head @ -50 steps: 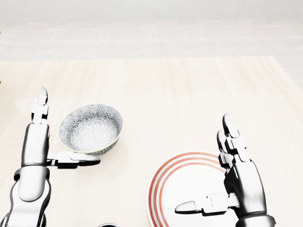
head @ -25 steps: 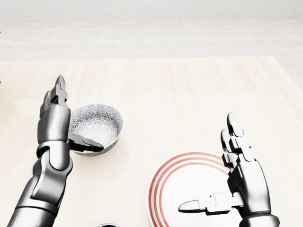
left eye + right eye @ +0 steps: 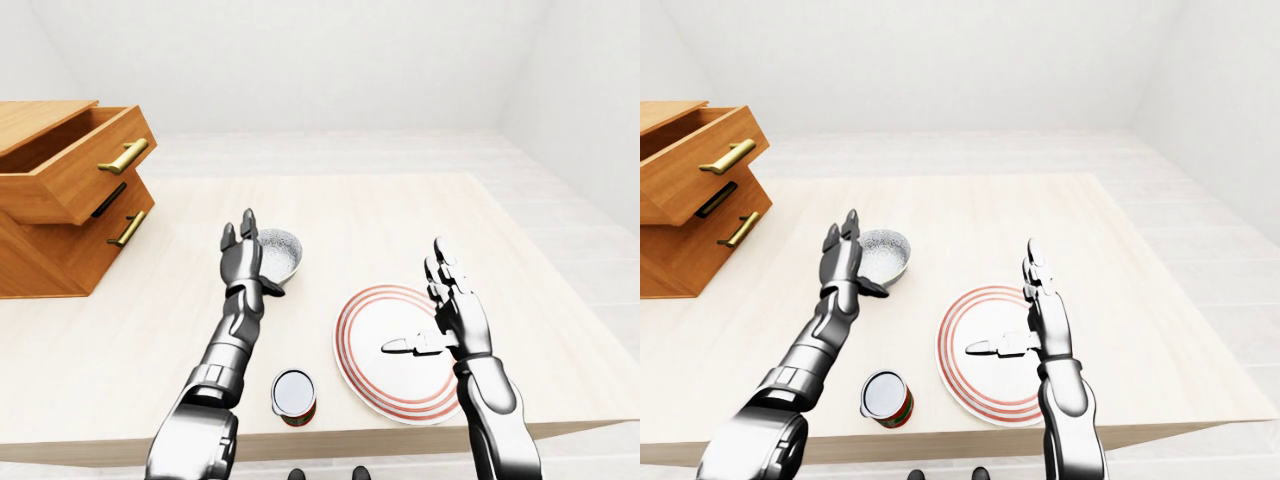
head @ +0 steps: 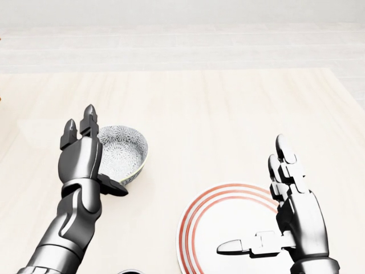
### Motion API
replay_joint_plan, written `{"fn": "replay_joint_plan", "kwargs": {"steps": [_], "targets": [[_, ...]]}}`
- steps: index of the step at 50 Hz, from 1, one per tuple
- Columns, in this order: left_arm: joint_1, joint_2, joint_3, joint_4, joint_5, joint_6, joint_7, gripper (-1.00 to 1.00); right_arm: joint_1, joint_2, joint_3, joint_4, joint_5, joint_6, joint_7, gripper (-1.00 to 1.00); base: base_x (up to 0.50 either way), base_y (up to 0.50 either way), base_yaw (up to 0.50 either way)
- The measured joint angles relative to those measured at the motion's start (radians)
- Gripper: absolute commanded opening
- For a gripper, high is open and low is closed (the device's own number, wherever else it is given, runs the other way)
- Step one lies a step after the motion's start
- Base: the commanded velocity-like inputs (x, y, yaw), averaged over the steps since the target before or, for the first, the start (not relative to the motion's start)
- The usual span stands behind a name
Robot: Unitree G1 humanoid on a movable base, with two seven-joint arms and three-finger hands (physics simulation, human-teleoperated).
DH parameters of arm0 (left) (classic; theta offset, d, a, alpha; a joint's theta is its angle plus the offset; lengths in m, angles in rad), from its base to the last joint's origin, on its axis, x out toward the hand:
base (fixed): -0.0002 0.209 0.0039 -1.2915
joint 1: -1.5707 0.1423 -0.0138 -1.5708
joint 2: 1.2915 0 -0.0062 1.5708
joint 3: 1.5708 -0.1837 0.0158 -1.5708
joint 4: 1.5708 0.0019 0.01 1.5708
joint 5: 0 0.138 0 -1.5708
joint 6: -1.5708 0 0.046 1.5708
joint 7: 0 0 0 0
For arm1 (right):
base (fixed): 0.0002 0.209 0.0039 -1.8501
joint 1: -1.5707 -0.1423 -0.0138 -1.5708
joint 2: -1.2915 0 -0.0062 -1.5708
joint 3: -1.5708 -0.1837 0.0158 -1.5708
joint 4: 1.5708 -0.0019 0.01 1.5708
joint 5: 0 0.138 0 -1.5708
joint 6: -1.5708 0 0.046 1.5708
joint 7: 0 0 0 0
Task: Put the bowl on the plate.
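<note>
one can near plate; left hand at bowl; drawers well apart.

I see the bowl sitting upright on the pale wood table, left of middle in the head view. It's small and round, with a grey-and-white flowery pattern inside and out and a lighter rim. The plate lies flat on the same table, down and to the right of the bowl. It's white with a few red rings around the edge, and noticeably wider than the bowl. In the left-eye view it sits close to the table's bottom edge. The two aren't touching, there's bare table between them, so the bowl isn't on the plate yet.
</note>
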Motion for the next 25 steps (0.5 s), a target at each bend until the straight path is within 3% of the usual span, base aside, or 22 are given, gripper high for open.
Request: {"fn": "replay_joint_plan", "kwargs": {"steps": [25], "targets": [[-0.044, -0.02, -0.014, 0.168, 0.069, 0.0, 0.075, 1.0, 0.003, 0.0, -0.004, 0.013, 0.001, -0.016, 0.004, 1.0, 0.0, 0.0, 0.0]]}}
